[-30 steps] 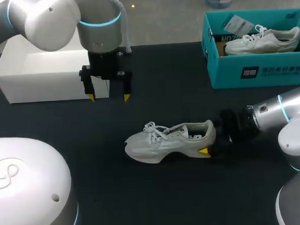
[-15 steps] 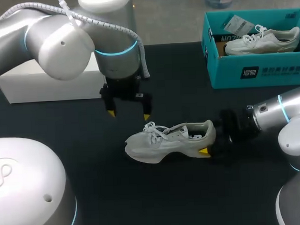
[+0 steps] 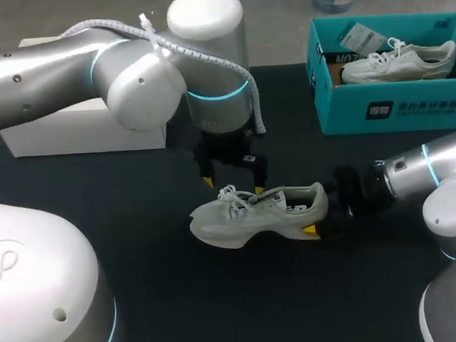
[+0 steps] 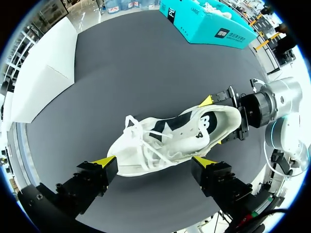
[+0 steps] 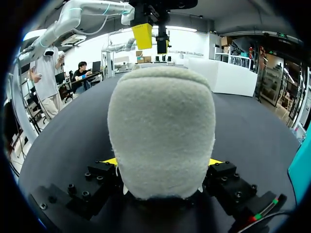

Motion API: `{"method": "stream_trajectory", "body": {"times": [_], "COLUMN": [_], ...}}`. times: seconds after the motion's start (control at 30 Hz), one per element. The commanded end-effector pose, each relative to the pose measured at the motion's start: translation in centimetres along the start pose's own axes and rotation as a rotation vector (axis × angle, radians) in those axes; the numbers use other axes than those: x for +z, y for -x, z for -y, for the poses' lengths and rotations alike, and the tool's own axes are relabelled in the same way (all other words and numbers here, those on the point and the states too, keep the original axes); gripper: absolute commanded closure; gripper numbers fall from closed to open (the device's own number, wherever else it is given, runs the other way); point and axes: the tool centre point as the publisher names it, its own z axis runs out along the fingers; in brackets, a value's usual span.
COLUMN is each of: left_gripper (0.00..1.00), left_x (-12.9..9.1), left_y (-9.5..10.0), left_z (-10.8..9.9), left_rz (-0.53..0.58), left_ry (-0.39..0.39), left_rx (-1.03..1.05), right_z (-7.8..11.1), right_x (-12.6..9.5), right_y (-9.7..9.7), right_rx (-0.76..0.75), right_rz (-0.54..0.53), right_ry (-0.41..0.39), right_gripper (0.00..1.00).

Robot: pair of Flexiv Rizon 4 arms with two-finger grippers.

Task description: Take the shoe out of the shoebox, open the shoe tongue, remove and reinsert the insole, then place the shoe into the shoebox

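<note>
The white shoe stands mid-table, toe pointing left, its heel clamped between the fingers of the right gripper. The left gripper hangs over the laces, its fingers spread wide on either side. The teal shoebox sits at the far right.

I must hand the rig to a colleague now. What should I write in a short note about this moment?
Left gripper: open, hovering over the laces of the pale grey sneaker.
Right gripper: shut on the sneaker's heel.
Sneaker: upright on the black table, outside the teal cardboard shoebox, which holds another white shoe.
Done: shoe taken out.
Left to do: open the tongue, remove and reinsert the insole, put the shoe into the box.
</note>
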Motion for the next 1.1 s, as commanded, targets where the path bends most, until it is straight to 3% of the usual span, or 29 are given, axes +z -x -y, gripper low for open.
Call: {"method": "stream_trajectory", "body": {"times": [0.03,0.47,0.7,1.1], "left_gripper": [0.00,0.00,0.00,0.00], "left_x": [1.2,2.7,3.9,4.0], "left_y": [-2.7,-5.9,-6.1,-5.2], "left_z": [0.8,3.0,3.6,3.4], "left_rz": [0.013,-0.034,-0.044,-0.020], "left_ry": [0.004,-0.016,-0.056,-0.095], "left_rx": [0.019,0.027,-0.004,-0.020], "right_z": [0.0,0.0,0.0,0.0], "right_x": [0.3,0.3,0.3,0.3], "right_y": [-0.1,-0.1,-0.1,-0.1], "right_rx": [-0.001,-0.001,-0.001,-0.001], "right_rz": [0.002,0.002,0.002,0.002], "right_ry": [-0.003,-0.003,-0.003,-0.003], "right_gripper": [1.00,1.00,1.00,1.00]}}
